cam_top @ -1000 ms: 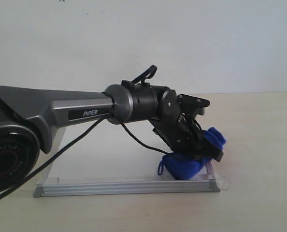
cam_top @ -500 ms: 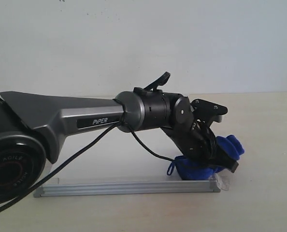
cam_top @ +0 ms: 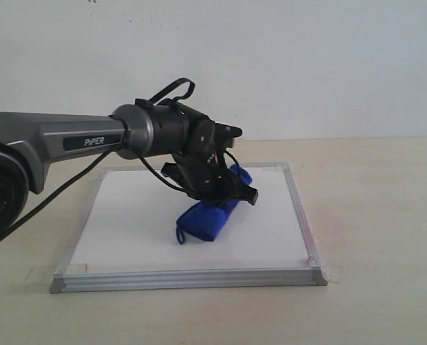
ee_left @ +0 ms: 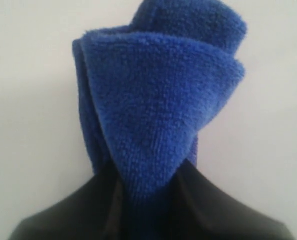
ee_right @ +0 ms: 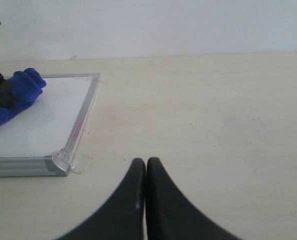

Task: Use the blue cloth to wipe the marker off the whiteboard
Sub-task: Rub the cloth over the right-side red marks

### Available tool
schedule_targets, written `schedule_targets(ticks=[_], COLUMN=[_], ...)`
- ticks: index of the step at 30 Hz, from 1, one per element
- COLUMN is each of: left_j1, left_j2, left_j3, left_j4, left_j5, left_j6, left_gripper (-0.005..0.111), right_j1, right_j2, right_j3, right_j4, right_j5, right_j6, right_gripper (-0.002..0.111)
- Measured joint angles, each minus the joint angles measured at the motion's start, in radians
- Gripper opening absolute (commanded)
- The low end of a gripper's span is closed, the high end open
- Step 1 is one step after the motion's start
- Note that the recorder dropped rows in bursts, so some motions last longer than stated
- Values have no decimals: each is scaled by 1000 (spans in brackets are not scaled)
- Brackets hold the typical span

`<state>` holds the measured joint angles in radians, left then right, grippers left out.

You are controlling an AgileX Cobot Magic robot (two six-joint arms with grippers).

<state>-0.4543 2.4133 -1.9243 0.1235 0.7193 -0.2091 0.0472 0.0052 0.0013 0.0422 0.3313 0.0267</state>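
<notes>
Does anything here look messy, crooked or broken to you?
Nothing stands out. The square white board with the silver frame lies flat on the table, and the left hand holds the rolled royal-blue cloth on it.

A plain white wall (cam_top: 307,65) stands behind a pale beige tabletop (cam_top: 386,215), evenly lit.

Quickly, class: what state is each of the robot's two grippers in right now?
Left gripper: closed on the deep blue soft fabric cloth roll.
Right gripper: closed, fingers together, holding nothing.
</notes>
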Motion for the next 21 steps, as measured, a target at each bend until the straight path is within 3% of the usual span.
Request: schedule_targets(ticks=[21], left_j1=[13], left_j2=[-28], left_j3=[10], left_j4=[6], left_j5=[81], left_j6=[34], left_gripper=[4], right_j1=[0], right_j2=[0], right_j3=[0], right_j4=[0], right_j5=[0], right_j6=[0], right_gripper=[0])
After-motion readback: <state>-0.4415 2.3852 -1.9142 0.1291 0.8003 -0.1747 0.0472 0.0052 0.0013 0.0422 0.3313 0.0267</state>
